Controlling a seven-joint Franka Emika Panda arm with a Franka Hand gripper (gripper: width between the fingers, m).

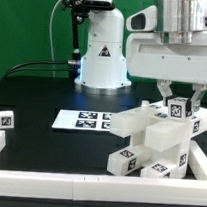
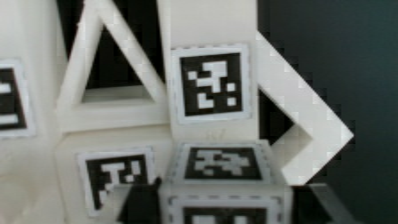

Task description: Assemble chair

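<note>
The chair is a cluster of white blocky parts [image 1: 154, 138] with black-and-white tags, standing at the exterior view's right by the front rail. My gripper [image 1: 177, 110] hangs just above that cluster. It is shut on a small white tagged block [image 1: 177, 107], one dark finger on each side. In the wrist view the same block [image 2: 219, 180] fills the space between my fingers [image 2: 135, 203], my gripper [image 2: 217, 207] closed around it. Behind it stand a tagged upright [image 2: 214, 85] and angled white panels [image 2: 89, 95] of the chair. Whether the held block touches the parts below I cannot tell.
The marker board [image 1: 85, 119] lies flat in the table's middle. One small loose tagged piece [image 1: 5, 118] sits at the exterior view's left near the side rail. Long white border rails [image 1: 76, 180] run along the front and sides. The robot base [image 1: 103, 56] stands behind.
</note>
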